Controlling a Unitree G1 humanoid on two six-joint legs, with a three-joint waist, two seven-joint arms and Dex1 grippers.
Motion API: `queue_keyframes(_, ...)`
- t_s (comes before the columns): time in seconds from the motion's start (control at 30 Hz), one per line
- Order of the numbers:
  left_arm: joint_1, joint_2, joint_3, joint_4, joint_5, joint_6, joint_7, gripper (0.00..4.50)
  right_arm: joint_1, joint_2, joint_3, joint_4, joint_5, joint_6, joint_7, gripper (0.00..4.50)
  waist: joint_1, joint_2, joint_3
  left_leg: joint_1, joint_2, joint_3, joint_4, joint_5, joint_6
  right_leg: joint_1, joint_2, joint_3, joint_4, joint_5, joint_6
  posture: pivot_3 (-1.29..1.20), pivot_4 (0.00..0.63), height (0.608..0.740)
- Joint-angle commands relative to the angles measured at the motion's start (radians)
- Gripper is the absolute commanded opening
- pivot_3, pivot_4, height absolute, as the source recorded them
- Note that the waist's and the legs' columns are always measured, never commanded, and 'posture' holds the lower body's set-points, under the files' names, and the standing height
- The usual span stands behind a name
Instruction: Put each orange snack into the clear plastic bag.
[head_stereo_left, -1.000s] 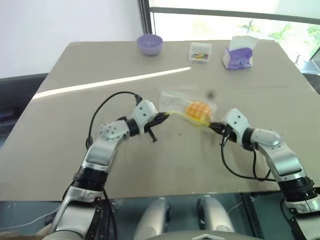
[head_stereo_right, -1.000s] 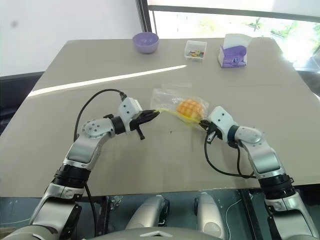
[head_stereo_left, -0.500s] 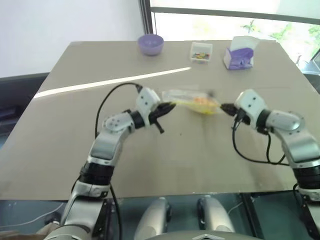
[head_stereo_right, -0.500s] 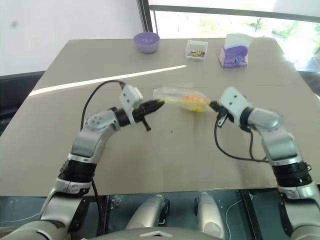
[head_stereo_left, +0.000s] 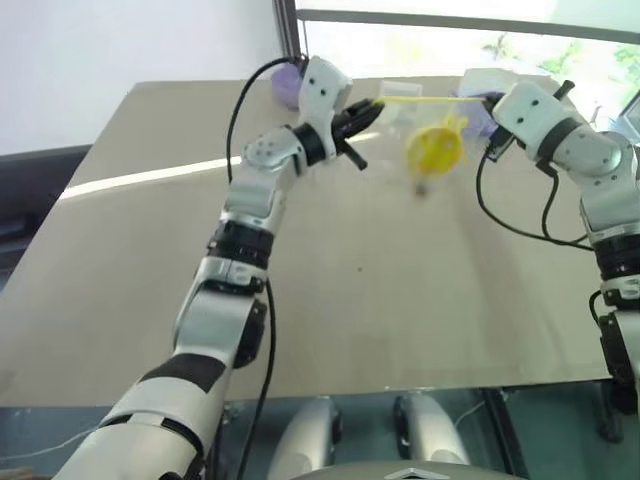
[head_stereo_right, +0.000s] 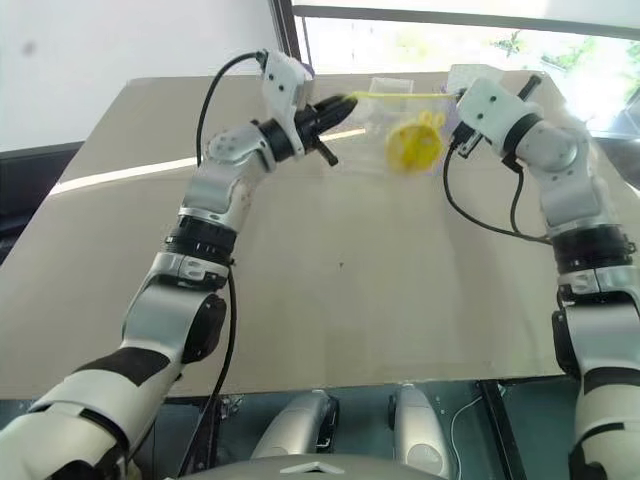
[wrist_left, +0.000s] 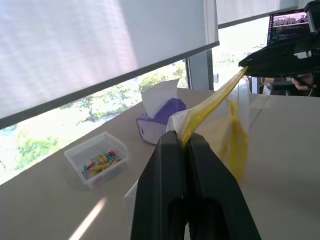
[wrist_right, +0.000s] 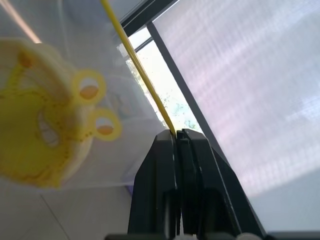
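- From the head cameras: both arms are raised over the table (head_stereo_left: 150, 300). The left gripper (head_stereo_left: 372, 108) and the right gripper (head_stereo_left: 487, 98) each pinch one end of the yellow seal strip (head_stereo_left: 425, 98), which is stretched level between them. The clear plastic bag (head_stereo_right: 405, 120) hangs below it, off the table, with the orange snack (head_stereo_left: 435, 148) sagging inside.
- Left wrist view: the black fingers (wrist_left: 167, 165) are pressed together on the strip's end, the bag trailing away toward the other gripper. Behind sit a small clear box (wrist_left: 97, 161) of colourful bits and a purple tissue box (wrist_left: 160, 116).
- Right wrist view: the fingers are shut on the strip, and the bag drapes beside them with a yellow printed shape (wrist_right: 40, 145) across it.
- To my eye the bagging is done and this is the closing stage. Next would be settling the bag flat without the snack sliding toward the mouth.
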Motion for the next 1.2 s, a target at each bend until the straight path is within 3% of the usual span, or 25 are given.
queue_keyframes(0.03,0.089,0.029,0.003,-0.065,0.019,-0.078,-0.034,0.00,0.117,-0.052,-0.076,-0.081,0.021,0.019,-0.002,0.02,-0.001,0.000,-0.001,-0.002,0.000,0.000,0.000,0.000,0.000,-0.002,0.000,0.000,-0.001,0.000,0.000,0.00,0.150,0.740)
queue_keyframes(0.17,0.313,0.052,-0.064,-0.235,0.046,-0.077,-0.092,0.00,0.374,-0.034,-0.107,-0.308,0.071,0.105,0.012,0.02,0.000,0.001,-0.001,-0.015,0.000,-0.001,0.004,0.000,0.000,-0.012,-0.001,-0.001,0.003,0.000,0.000,0.00,0.150,0.740)
queue_keyframes(0.33,0.558,0.060,-0.122,-0.383,0.079,-0.037,-0.079,0.00,0.618,0.049,-0.069,-0.484,0.048,0.174,-0.028,0.02,0.004,0.001,-0.001,-0.013,-0.001,0.000,0.006,0.000,0.000,-0.014,0.000,0.002,0.007,0.000,0.000,0.00,0.150,0.740)
queue_keyframes(0.43,0.620,0.075,-0.122,-0.428,0.092,-0.017,-0.067,0.00,0.701,0.080,-0.061,-0.552,0.030,0.220,-0.034,0.02,0.007,0.002,0.000,-0.007,-0.001,0.002,0.010,-0.001,0.001,-0.009,0.000,0.004,0.016,0.001,0.000,0.00,0.150,0.740)
queue_keyframes(0.57,0.639,0.106,-0.094,-0.474,0.068,0.034,-0.077,0.00,0.756,0.080,-0.076,-0.620,0.032,0.276,-0.014,0.02,0.008,0.002,0.001,0.021,0.000,-0.001,0.009,-0.003,0.006,0.021,0.002,0.001,0.011,0.000,0.000,0.00,0.150,0.740)
queue_keyframes(0.67,0.640,0.130,-0.069,-0.501,0.017,0.095,-0.106,0.00,0.770,0.067,-0.092,-0.643,0.053,0.300,0.008,0.02,0.007,0.002,0.001,0.023,0.001,-0.001,0.009,-0.003,0.006,0.024,0.002,0.000,0.010,0.000,0.000,0.00,0.150,0.740)
queue_keyframes(0.7,0.639,0.139,-0.061,-0.516,-0.001,0.110,-0.118,0.64,0.778,0.060,-0.096,-0.651,0.063,0.308,0.022,0.59,0.007,0.002,0.001,0.023,0.001,-0.001,0.010,-0.003,0.006,0.024,0.002,0.000,0.010,0.000,0.000,0.00,0.150,0.740)
queue_keyframes(0.77,0.643,0.157,-0.045,-0.545,-0.024,0.128,-0.132,1.33,0.799,0.046,-0.103,-0.666,0.070,0.314,0.042,1.35,0.008,0.002,0.001,0.022,0.001,-0.002,0.009,-0.003,0.005,0.023,0.002,-0.001,0.011,0.001,0.000,0.00,0.150,0.740)
queue_keyframes(0.97,0.745,0.278,0.047,-0.717,-0.147,0.269,-0.205,4.22,0.893,0.010,-0.240,-0.763,0.211,0.390,0.119,4.32,0.007,0.003,0.001,0.022,0.001,-0.002,0.005,-0.003,0.005,0.021,0.001,-0.001,0.007,0.001,-0.001,0.00,0.150,0.740)
queue_keyframes(1.0,0.766,0.296,0.064,-0.742,-0.170,0.293,-0.210,4.39,0.910,0.007,-0.260,-0.779,0.237,0.400,0.132,4.47,0.006,0.003,0.001,0.022,0.002,-0.002,0.004,-0.003,0.005,0.021,0.001,-0.001,0.006,0.000,-0.001,0.00,0.150,0.740)
queue_keyframes(1.2,0.912,0.414,0.235,-0.885,-0.304,0.411,-0.227,4.39,1.046,-0.014,-0.460,-0.914,0.464,0.522,0.228,4.47,0.010,0.003,0.001,0.020,0.003,-0.003,0.003,-0.004,0.006,0.022,0.001,-0.002,0.002,0.001,-0.001,0.00,0.150,0.740)
